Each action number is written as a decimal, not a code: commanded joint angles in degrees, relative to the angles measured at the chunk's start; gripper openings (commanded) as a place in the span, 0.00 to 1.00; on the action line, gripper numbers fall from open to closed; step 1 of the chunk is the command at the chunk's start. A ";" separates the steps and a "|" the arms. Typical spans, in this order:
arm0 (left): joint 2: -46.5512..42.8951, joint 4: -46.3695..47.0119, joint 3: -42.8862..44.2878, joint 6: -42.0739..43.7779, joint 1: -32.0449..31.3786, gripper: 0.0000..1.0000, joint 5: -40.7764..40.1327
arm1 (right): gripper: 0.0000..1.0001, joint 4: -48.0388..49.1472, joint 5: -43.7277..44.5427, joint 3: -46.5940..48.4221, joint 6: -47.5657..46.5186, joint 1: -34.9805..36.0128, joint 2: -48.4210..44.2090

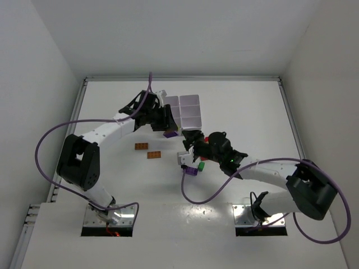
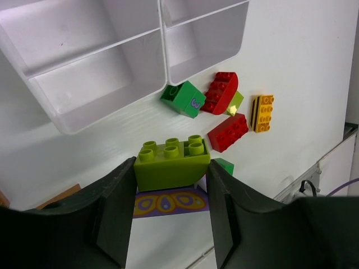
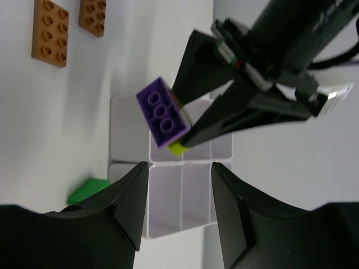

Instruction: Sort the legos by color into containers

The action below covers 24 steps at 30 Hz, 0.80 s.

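Containers (image 1: pixel 179 112): white block at the table's far middle, with your left gripper just beside its near edge.
Left gripper (image 2: pixel 171 188): jaws pinching a lime brick (image 2: pixel 171 162), with a purple brick (image 2: pixel 168 203) against its underside.
Right gripper (image 3: pixel 179 168): jaws spread, facing that held pair.
Loose legos: you have a red brick (image 2: pixel 228 132), a green brick (image 2: pixel 183 98) and a yellow brick (image 2: pixel 262 112) lying near the containers.
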 commanded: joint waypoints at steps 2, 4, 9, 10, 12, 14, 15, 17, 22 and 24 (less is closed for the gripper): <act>-2.21 -1.03 2.77 -2.06 -0.87 0.00 -0.85 | 0.47 9.33 -1.78 3.81 -9.34 2.64 3.48; -2.74 -1.04 2.77 -2.07 -0.87 0.00 -3.13 | 0.47 8.81 -1.78 5.47 -10.22 4.04 4.36; -3.80 -1.57 2.77 -2.59 -1.92 0.00 -4.72 | 0.46 8.10 0.67 8.11 -12.42 6.07 7.70; -4.50 -1.57 2.77 -2.59 -1.92 0.00 -5.33 | 0.46 8.10 1.20 8.99 -12.43 6.07 8.83; -4.50 -1.57 2.77 -2.59 -1.92 0.00 -5.33 | 0.45 7.14 1.91 9.78 -12.96 6.69 9.37; -5.12 -1.57 2.77 -2.59 -1.92 0.00 -5.33 | 0.42 6.61 1.30 10.32 -13.48 6.69 9.89; -5.12 -1.57 2.77 -2.59 -1.92 0.00 -5.33 | 0.42 5.91 1.29 10.32 -13.48 7.30 9.90; -5.12 -1.57 2.77 -2.59 -1.92 0.00 -5.33 | 0.39 5.29 1.29 10.32 -13.48 7.30 9.90; -5.12 -1.57 3.38 -3.12 -1.92 0.00 -3.58 | 0.37 4.76 2.44 9.79 -14.01 8.45 10.52; -5.12 -2.09 3.91 -3.12 -1.92 0.00 -3.58 | 0.37 4.76 2.44 9.79 -14.01 8.45 11.30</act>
